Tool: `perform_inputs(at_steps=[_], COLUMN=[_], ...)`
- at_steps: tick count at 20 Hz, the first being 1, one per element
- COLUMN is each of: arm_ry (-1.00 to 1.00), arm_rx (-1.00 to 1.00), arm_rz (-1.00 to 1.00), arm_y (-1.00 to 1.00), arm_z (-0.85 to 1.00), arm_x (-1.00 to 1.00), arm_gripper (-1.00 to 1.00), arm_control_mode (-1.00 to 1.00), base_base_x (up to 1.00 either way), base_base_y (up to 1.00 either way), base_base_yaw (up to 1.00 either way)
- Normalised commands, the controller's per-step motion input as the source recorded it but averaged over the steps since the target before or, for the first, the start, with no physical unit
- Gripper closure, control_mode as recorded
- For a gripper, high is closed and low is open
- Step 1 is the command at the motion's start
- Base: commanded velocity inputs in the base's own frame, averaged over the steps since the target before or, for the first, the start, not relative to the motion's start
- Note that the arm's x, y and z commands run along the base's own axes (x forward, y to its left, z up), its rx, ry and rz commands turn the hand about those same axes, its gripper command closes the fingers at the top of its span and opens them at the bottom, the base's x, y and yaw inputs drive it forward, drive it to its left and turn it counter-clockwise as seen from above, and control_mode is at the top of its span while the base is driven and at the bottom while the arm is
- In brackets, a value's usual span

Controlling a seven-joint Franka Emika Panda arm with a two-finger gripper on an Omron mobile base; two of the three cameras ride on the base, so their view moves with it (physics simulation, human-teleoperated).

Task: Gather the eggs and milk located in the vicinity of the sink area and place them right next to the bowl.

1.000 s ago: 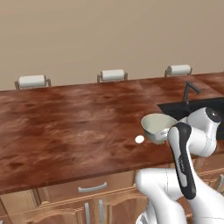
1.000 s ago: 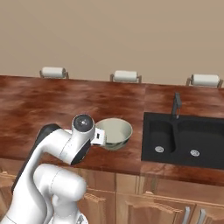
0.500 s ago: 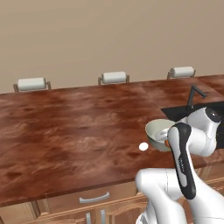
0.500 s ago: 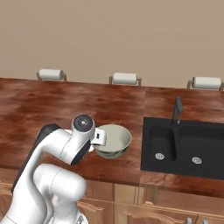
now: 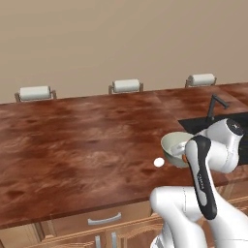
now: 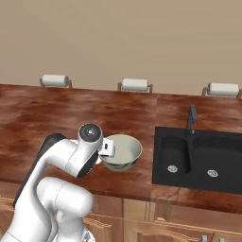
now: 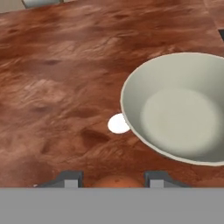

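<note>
On the wooden countertop [image 5: 72,140], near its front edge, I see the pale grey-green bowl [image 6: 122,152] standing upright, just left of the black double-basin sink [image 6: 198,160] with its thin dark faucet [image 6: 191,118]. From the hand view, the gripper [image 7: 113,180] hovers low over the counter beside the bowl, its two finger tips set either side of the orange-brown egg [image 7: 116,182] — I read this as pinching the egg, though little of it shows above the frame's bottom. White egg [image 7: 119,124] lies on the counter, touching or just beside the bowl's rim; I cannot tell which. From the left base view the orange-brown egg [image 5: 184,158] peeks out at the bowl's edge, behind the arm. Three paper-towel holders [image 6: 134,85] line the back wall.
</note>
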Motion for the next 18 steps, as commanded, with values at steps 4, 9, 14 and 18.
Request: perform_inputs(at_steps=[4, 9, 14, 18], arm_ry=[0.0, 0.01, 0.0, 0.0], arm_rx=[0.0, -0.01, -0.01, -0.03], arm_rz=[0.0, 0.0, 0.01, 0.06], arm_y=[-0.12, -0.37, -0.65, -0.71], arm_z=[0.0, 0.0, -0.02, -0.01], arm_x=[0.0, 0.0, 0.06, 0.06], arm_gripper=[1.0, 1.0, 1.0, 1.0], arm_control_mode=[-1.0, -1.0, -1.0, -1.0], base_base_x=[0.0, 0.0, 0.0, 0.0], base_base_y=[0.0, 0.0, 0.0, 0.0], base_base_yaw=[0.0, 0.0, 0.0, 0.0])
